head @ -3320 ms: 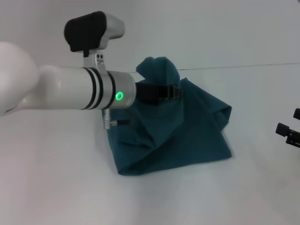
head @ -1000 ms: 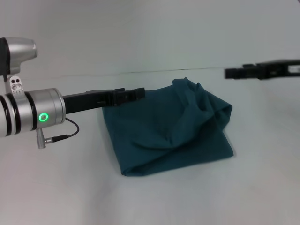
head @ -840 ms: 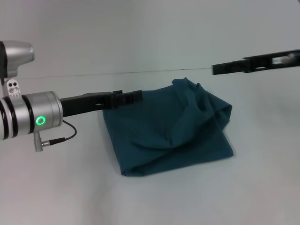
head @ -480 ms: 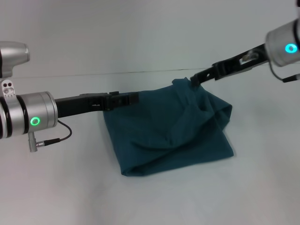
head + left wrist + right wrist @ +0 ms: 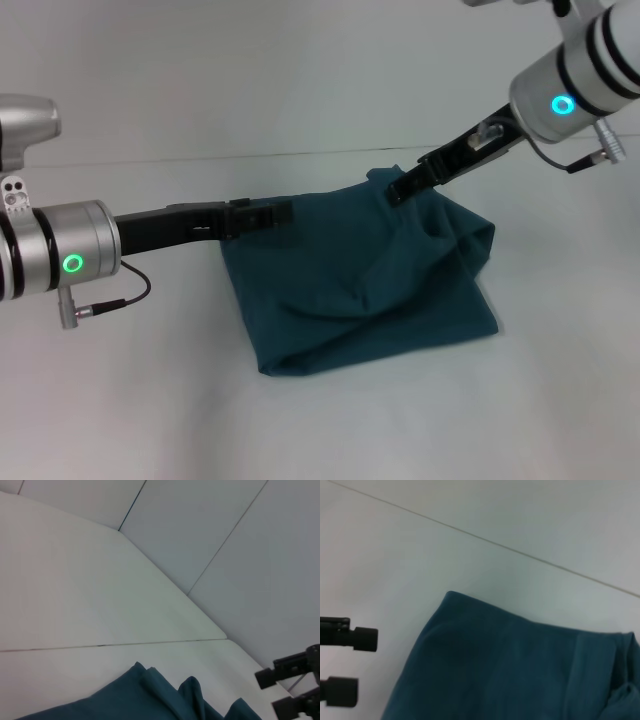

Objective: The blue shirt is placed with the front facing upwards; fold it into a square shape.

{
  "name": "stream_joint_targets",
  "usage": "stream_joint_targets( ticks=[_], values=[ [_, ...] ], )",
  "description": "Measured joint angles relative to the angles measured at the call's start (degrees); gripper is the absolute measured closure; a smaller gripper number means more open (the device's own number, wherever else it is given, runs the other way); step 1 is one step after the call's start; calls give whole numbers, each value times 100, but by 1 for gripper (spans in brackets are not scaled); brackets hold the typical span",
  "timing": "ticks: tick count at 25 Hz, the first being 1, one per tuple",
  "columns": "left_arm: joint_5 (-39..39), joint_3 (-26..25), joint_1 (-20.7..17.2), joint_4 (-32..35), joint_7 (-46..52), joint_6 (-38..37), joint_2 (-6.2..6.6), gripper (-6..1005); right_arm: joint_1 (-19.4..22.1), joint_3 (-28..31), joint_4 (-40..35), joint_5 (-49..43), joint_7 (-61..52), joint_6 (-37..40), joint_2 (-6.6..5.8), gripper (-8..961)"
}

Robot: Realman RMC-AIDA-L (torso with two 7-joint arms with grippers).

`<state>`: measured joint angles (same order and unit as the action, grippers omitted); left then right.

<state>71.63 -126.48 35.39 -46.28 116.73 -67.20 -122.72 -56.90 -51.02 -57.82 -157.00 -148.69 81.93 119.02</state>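
Note:
The blue shirt lies folded into a rough, rumpled square on the white table, with a bunched fold at its far right. No lettering shows. My left gripper is open and empty, just off the shirt's far left corner. Its two spread fingertips show in the right wrist view, beside the shirt. My right gripper hangs at the shirt's far edge by the bunched fold. Its fingers show apart in the left wrist view, beyond the shirt.
The white table reaches on all sides of the shirt. A thin seam line runs across it behind the shirt. A pale wall stands beyond.
My left gripper let go of a raised fold and drew back to the left. My right arm swung in from the right and came to the shirt's far edge.

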Motion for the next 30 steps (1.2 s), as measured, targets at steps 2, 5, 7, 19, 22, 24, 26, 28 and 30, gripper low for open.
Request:
stream_joint_targets(
  ticks=[2, 5, 7, 19, 22, 24, 26, 28, 30],
  values=[
    [0, 0, 0, 3, -1, -1, -11, 218, -17, -141, 151, -2, 44, -235, -20, 70],
    [0, 1, -1, 16, -1, -7, -24, 217, -69, -233, 467, -1, 129, -528, -64, 71],
    [0, 0, -5, 42, -1, -19, -29, 217, -102, -227, 668, 18, 233, -676, -90, 86],
    [0, 1, -39, 76, 0, 10, -41, 217, -88, -180, 971, 249, 433, -973, -86, 177],
    [0, -43, -46, 76, 3, 30, -44, 217, -93, -186, 1002, 249, 385, -997, -85, 199],
    [0, -88, -50, 76, 0, 33, -51, 217, -90, -183, 1013, 248, 376, -1000, -85, 214],
    [0, -131, -52, 76, -3, 32, -65, 217, -86, -181, 1024, 248, 374, -1005, -86, 229],
    [0, -151, -52, 76, -3, 33, -77, 217, -82, -181, 1045, 248, 367, -1011, -88, 244],
    [0, -155, -52, 76, -3, 33, -83, 217, -81, -180, 1083, 244, 327, -1017, -94, 265]
  ],
)
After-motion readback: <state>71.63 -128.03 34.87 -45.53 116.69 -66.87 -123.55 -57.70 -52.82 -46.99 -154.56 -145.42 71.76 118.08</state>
